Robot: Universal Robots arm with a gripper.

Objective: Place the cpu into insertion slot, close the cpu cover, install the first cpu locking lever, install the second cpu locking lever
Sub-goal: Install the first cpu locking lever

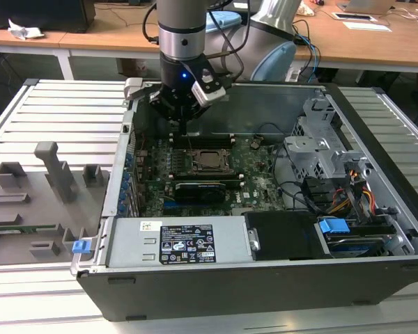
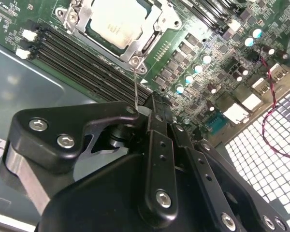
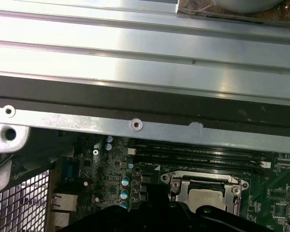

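Observation:
The cpu [image 2: 117, 21] lies in the insertion slot on the green motherboard [image 1: 258, 184], its silver top showing through the window of the cpu cover [image 2: 152, 39]. The cover lies flat over the chip and hides most of the slot. One thin wire locking lever [image 2: 135, 87] stands up from the socket's corner and ends beside my fingertips. My gripper [image 2: 153, 104] hangs just above the board next to the socket with its fingers together. The exterior view has the gripper [image 1: 188, 131] just behind the cpu [image 1: 209, 159]. The first wrist view shows the cpu [image 3: 208, 195] under the cover [image 3: 176, 180].
Black memory slots [image 2: 87, 55] run along the socket. A long black card [image 1: 202, 188] sits in front of it. The case wall [image 3: 135, 125] is close behind the gripper. A power supply [image 1: 181, 243], a drive cage [image 1: 320, 149] and cables [image 2: 273, 111] crowd the case. A grey fixture [image 1: 49, 181] stands outside.

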